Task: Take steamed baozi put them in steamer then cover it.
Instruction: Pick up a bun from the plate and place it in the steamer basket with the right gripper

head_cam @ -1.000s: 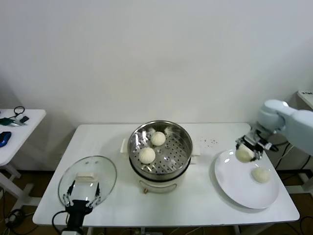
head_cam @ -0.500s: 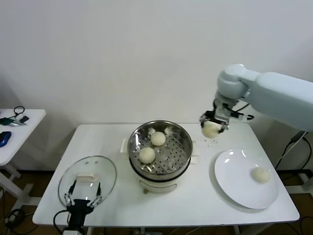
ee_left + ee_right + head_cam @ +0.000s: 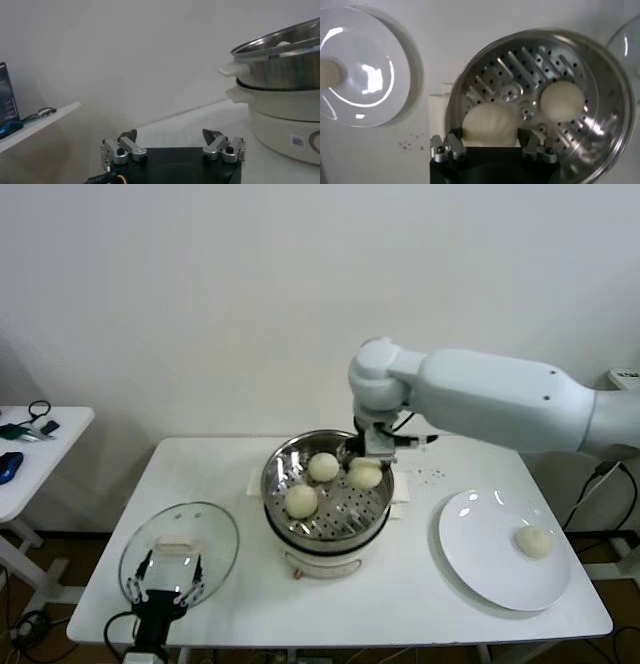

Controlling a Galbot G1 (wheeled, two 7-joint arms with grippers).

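Observation:
The steamer (image 3: 330, 519) stands mid-table on its white cooker base. Two baozi (image 3: 323, 467) (image 3: 301, 501) lie in it. My right gripper (image 3: 367, 456) reaches into its right side, shut on a third baozi (image 3: 365, 475) held low over the perforated bottom. In the right wrist view the gripper (image 3: 491, 139) clasps that baozi (image 3: 491, 124) over the steamer (image 3: 600, 65), with another baozi (image 3: 562, 100) beyond. A fourth baozi (image 3: 534, 541) lies on the white plate (image 3: 480, 559). The cover (image 3: 180, 549) lies flat at the front left. My left gripper (image 3: 160, 589) is open and empty at its near edge.
A side table (image 3: 30, 454) with small items stands at the far left. In the left wrist view the open left gripper (image 3: 170, 142) is low over the table, with the steamer (image 3: 285, 55) to one side. The right arm spans the table's back right.
My right arm has carried the baozi from the plate, up and leftward, down into the steamer's right side. The left arm has not moved.

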